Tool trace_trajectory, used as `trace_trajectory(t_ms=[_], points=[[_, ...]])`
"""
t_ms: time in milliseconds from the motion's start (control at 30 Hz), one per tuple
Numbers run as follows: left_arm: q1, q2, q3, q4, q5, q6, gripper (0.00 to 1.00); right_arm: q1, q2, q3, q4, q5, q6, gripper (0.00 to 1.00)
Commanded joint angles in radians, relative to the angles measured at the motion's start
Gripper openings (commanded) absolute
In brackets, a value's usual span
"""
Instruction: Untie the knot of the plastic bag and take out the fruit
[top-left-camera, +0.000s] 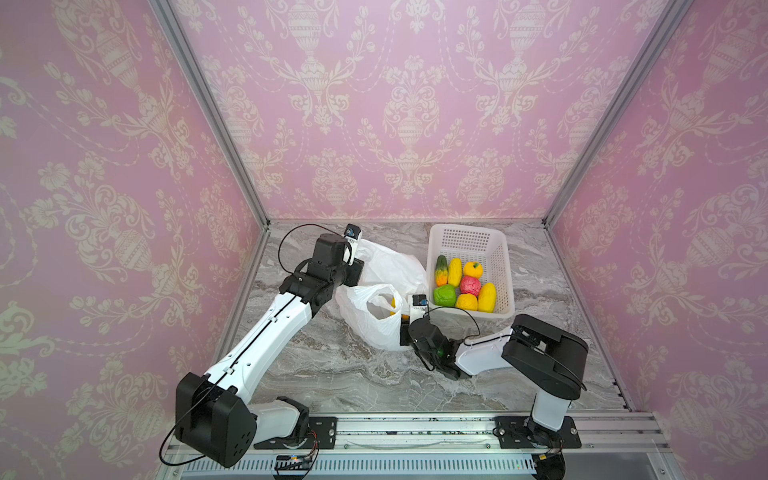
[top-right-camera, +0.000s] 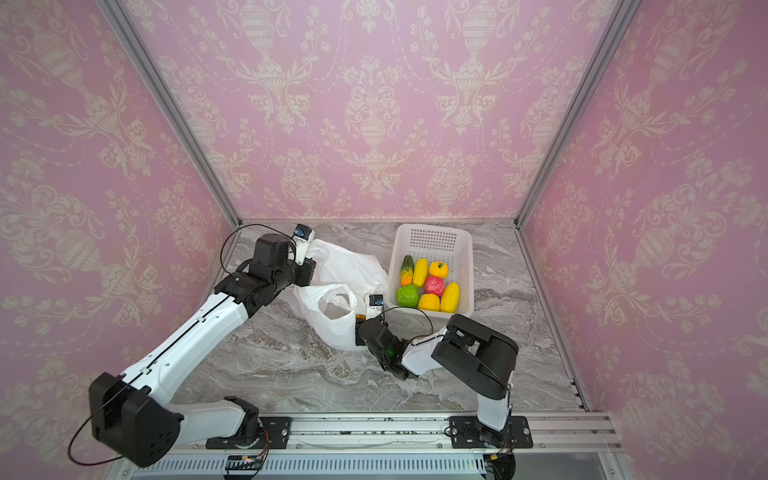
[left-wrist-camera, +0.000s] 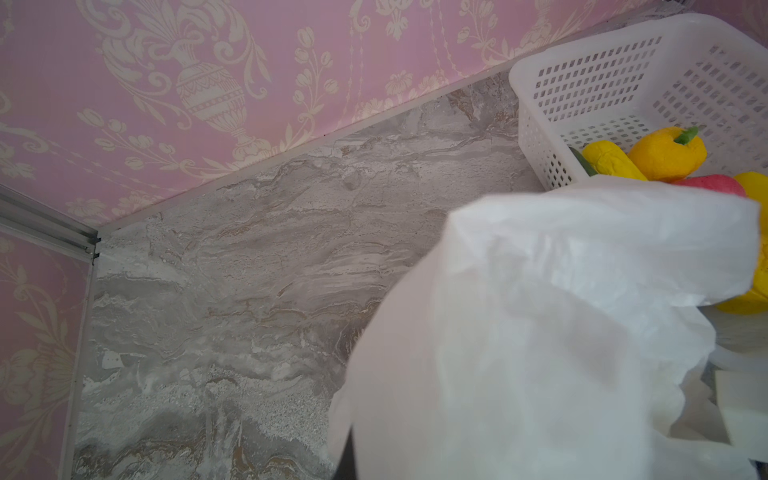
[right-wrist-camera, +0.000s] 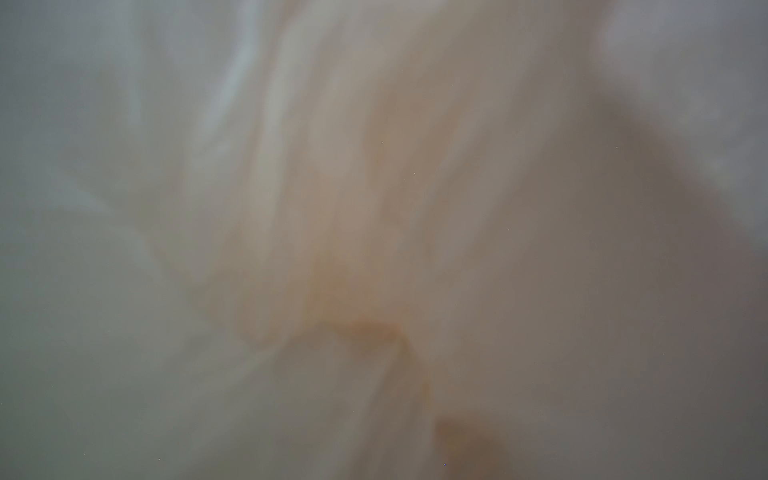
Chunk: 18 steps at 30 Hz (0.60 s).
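Overhead pair, wrists near plastic bag (left-wrist-camera: 540, 332)

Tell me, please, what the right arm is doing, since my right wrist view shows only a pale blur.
Observer: In both top views the right gripper is at the right side of the bag. Whether it is open or shut I cannot tell.
Operator: Is the bag open?
Observer: Yes, its mouth gapes upward, and a yellow fruit shows inside.
Operator: And where is the left arm?
Observer: The left gripper is shut on the bag's far side.
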Motion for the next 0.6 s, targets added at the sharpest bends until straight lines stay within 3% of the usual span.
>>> trace_trajectory(t_ms=[0,133,233,567], points=[[0.007,-0.024,0.020,-0.011,0.021,0.003,0.00,-0.001,-0.012,-0.001,0.041,0.020,-0.006,0.52],[0.007,-0.017,0.024,-0.016,0.024,0.003,0.00,0.004,-0.091,-0.010,-0.028,0.072,-0.029,0.73],[0.007,-0.014,0.024,-0.017,0.028,0.001,0.00,0.012,-0.135,-0.004,-0.093,0.110,-0.047,0.83],[0.007,-0.015,0.024,-0.017,0.036,0.000,0.00,0.046,-0.090,0.160,-0.361,0.224,-0.092,0.88]])
